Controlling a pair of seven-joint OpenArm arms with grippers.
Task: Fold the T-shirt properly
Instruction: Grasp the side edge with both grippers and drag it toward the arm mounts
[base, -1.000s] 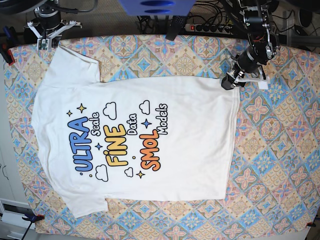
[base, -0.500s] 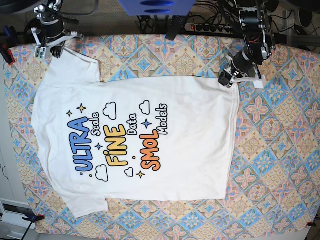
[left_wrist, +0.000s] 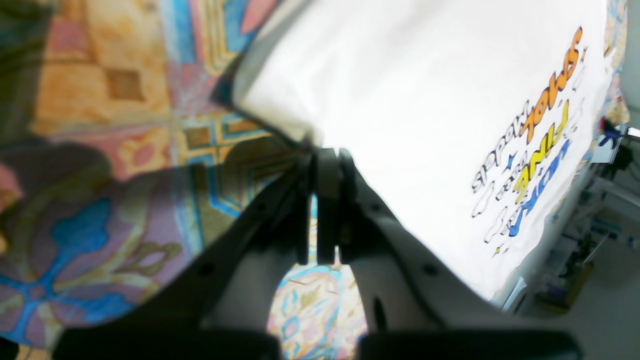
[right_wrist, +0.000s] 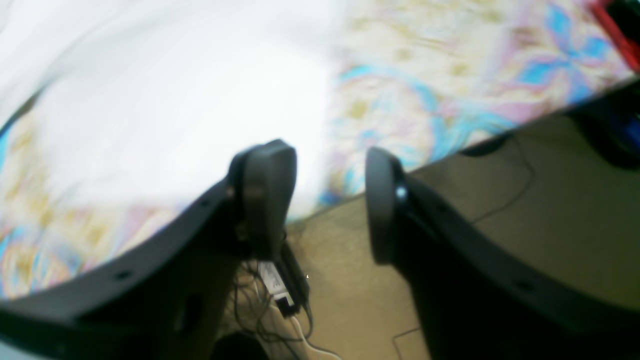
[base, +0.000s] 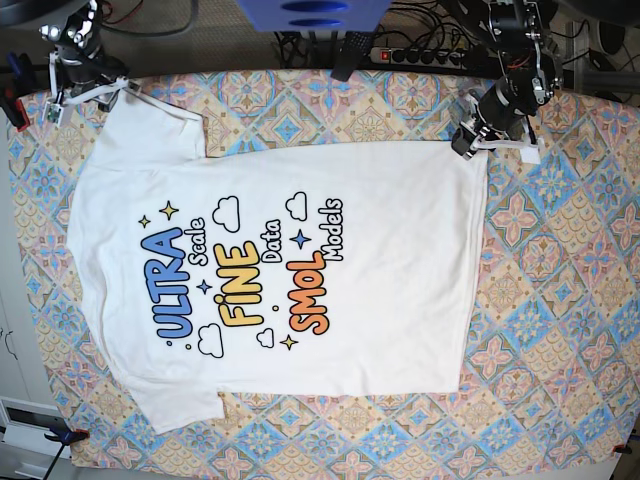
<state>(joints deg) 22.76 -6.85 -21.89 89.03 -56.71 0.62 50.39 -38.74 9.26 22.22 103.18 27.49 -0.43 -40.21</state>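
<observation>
The white T-shirt (base: 300, 200) lies flat, print side up, with "ULTRA FINE SMOL" toward the left and its hem on the right. My left gripper (base: 466, 146) is at the hem's far corner. In the left wrist view its jaws (left_wrist: 322, 155) are pressed together on that corner of the T-shirt (left_wrist: 425, 100), which is slightly raised off the cloth. My right gripper (base: 85, 97) hangs at the far left by the sleeve. In the right wrist view it (right_wrist: 325, 195) is open with nothing between its fingers, beside the T-shirt (right_wrist: 150, 100) and over the table's edge.
A patterned tablecloth (base: 560, 300) covers the table. A power strip (base: 420, 55) and cables lie behind the far edge, by a blue object (base: 310, 15). Red clamps (base: 10, 102) grip the left edge. Floor and cables (right_wrist: 280, 290) show below the right gripper.
The left gripper shut on the hem corner and pulled it slightly right and back, shifting the shirt. The right gripper opened and moved left, off the sleeve.
</observation>
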